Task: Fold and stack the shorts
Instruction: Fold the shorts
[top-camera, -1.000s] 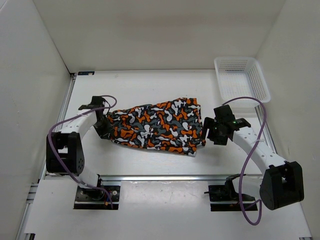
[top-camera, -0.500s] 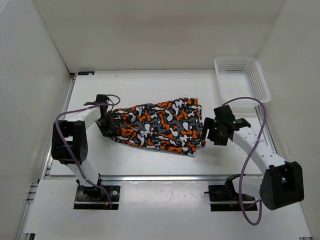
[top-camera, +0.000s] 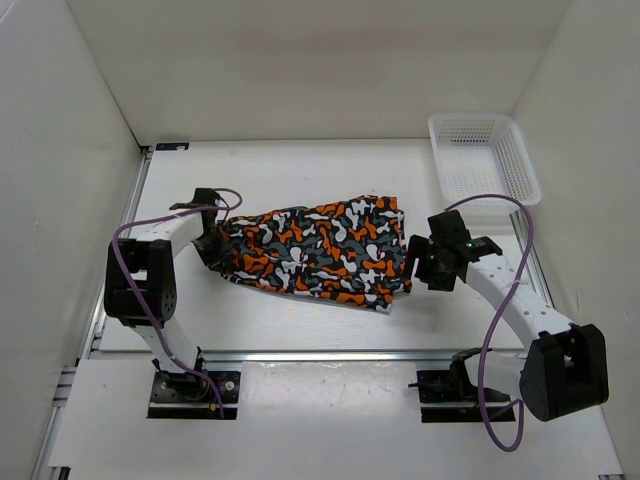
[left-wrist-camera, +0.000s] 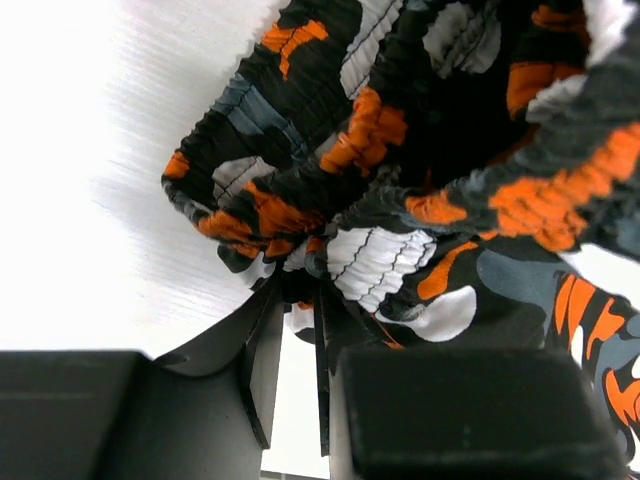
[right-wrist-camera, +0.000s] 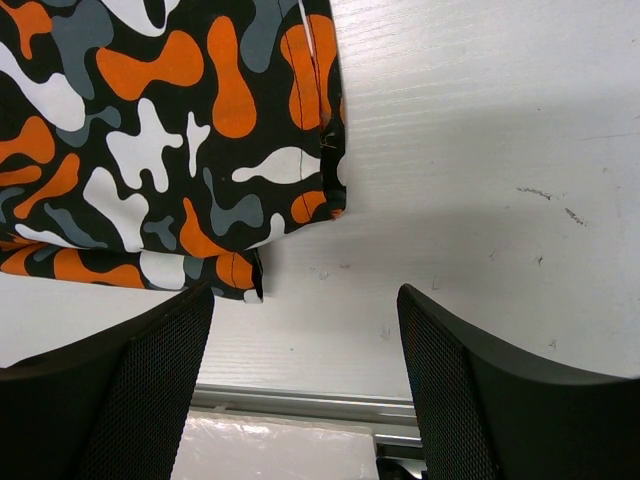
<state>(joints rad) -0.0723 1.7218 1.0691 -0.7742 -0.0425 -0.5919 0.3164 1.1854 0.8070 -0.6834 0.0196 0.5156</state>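
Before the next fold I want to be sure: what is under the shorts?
The shorts lie on the white table; table shows around them. Anything beneath the cloth itself is covered and cannot be seen.

The shorts (right-wrist-camera: 170, 130) lie flat in the frame's upper left on the white table (right-wrist-camera: 480, 150). The right gripper (right-wrist-camera: 305, 330) gapes wide at the bottom, bare table between its fingers.

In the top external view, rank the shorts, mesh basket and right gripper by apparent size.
Largest to smallest:
1. shorts
2. mesh basket
3. right gripper
The differences are plain; no two look alike.
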